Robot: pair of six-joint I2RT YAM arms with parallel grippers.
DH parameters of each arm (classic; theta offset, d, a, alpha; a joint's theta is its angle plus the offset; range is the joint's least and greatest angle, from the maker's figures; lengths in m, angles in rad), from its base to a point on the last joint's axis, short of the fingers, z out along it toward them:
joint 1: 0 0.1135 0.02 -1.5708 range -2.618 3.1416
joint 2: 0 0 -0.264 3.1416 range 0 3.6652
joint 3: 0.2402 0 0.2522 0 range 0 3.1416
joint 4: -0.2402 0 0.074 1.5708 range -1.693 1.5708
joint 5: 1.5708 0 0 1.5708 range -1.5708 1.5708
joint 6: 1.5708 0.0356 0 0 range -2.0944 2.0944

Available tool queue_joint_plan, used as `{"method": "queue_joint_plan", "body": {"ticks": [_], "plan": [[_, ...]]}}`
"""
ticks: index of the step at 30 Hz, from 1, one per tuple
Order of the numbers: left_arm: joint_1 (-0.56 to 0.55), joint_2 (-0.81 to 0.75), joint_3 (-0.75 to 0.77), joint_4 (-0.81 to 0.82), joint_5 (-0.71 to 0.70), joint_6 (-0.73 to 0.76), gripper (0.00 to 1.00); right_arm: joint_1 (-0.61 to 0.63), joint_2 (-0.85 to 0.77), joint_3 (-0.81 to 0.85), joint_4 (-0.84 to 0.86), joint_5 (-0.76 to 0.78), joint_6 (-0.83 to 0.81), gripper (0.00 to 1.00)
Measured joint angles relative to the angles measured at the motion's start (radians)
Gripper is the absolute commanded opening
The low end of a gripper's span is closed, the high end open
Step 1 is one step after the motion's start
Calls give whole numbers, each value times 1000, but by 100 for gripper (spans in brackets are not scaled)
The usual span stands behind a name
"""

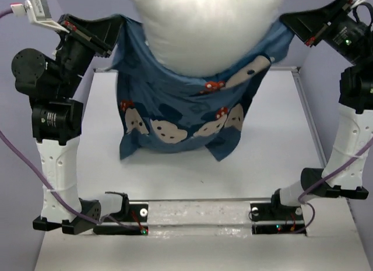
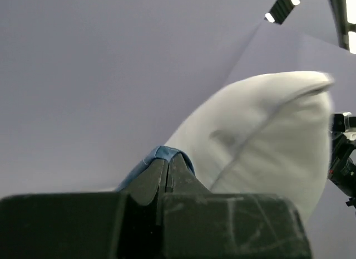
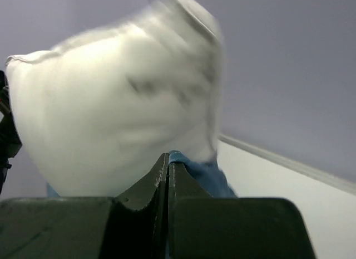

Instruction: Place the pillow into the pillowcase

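Note:
The white pillow [image 1: 207, 29] hangs high between the two arms, its lower part sunk into the open mouth of the dark blue pillowcase [image 1: 175, 102], which dangles above the table. My left gripper [image 1: 116, 33] is shut on the pillowcase's left top edge; the blue hem [image 2: 161, 154] shows over its fingertips, with the pillow [image 2: 267, 136] just beyond. My right gripper [image 1: 287, 23] is shut on the right top edge; blue fabric [image 3: 203, 170] sits at its tips with the blurred pillow [image 3: 111, 114] behind.
The white table [image 1: 274, 160] lies below, with a raised rim [image 1: 306, 119] along its right and far sides. The arm bases [image 1: 198, 218] stand at the near edge. Purple cables [image 1: 23, 160] hang by the left arm.

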Motion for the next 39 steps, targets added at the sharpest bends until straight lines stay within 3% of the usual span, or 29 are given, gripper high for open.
{"method": "queue_joint_plan", "body": {"ticks": [1, 3, 4, 6, 7, 10, 11, 12, 13, 16, 17, 19, 20, 22, 23, 24, 26, 27, 28, 29, 30, 31, 32, 33, 34, 35, 36, 38, 39], "plan": [[-3, 16, 3, 63, -2, 10, 0, -3, 46, 76, 14, -6, -5, 0], [-16, -56, -179, 185, 4, -5, 0, -3, -52, -160, 173, -21, 42, 0], [-8, -95, -242, 156, 29, -13, 0, -7, -91, -224, 187, -31, 53, 0], [16, -47, -104, 40, 27, 4, 0, -16, -10, 7, 66, -27, 43, 0], [16, -45, -122, 109, 18, 8, 0, -18, 23, 86, 71, -19, 32, 0], [35, -126, -303, 214, 48, -29, 0, -33, -147, -273, 284, -25, 85, 0], [50, -105, -258, 149, 63, -27, 0, -37, -132, -204, 203, -58, 92, 0], [56, -51, -90, 78, 76, -14, 0, -30, -80, -49, 154, -56, 76, 0], [41, -24, -59, 123, 70, 5, 0, -17, -29, 37, 163, -47, 53, 0], [64, -99, -307, 279, 113, -61, 0, -15, -119, -233, 286, -43, 72, 0], [93, -95, -278, 228, 133, -71, 0, -23, -106, -224, 263, -68, 82, 0], [103, 8, -37, 148, 119, -31, 0, -25, -18, -53, 197, -69, 61, 0], [91, 21, -37, 176, 120, -33, 0, -24, 31, 29, 149, -66, 57, 0], [79, -60, -217, 284, 125, -61, 0, -26, -28, -188, 269, -43, 77, 0], [95, -61, -219, 232, 154, -98, 0, -35, -31, -198, 249, -74, 100, 0], [109, -20, -77, 169, 155, -92, 0, -39, -18, -180, 252, -84, 99, 0], [109, 102, 179, 81, 150, -52, 0, -37, 105, 70, 129, -90, 81, 0], [98, 80, 106, 164, 142, -59, 0, -28, 105, 57, 178, -74, 75, 0], [93, 37, 19, 215, 139, -83, 0, -26, 28, -101, 269, -55, 80, 0], [109, -40, -141, 303, 150, -119, 0, -34, -8, -147, 253, -61, 101, 0], [122, -55, -182, 286, 155, -130, 0, -43, -12, -132, 244, -82, 106, 0], [146, -23, -75, 137, 151, -122, 0, -48, 40, 18, 179, -74, 98, 0], [160, 51, 130, 86, 151, -98, 0, -48, 103, 169, 139, -74, 82, 0], [160, 77, 177, 80, 154, -87, 0, -47, 140, 254, 125, -82, 69, 0], [159, 97, 181, 138, 152, -85, 0, -37, 119, 226, 139, -79, 67, 0], [159, 57, 74, 245, 163, -106, 0, -37, 31, 29, 270, -69, 96, 0], [165, 24, 19, 220, 192, -134, 0, -41, -12, -52, 288, -70, 111, 0], [178, 115, 262, 54, 167, -101, 0, -61, 78, 237, 211, -90, 116, 0], [176, 165, 361, 10, 166, -74, 0, -63, 106, 290, 195, -90, 104, 0]]}}
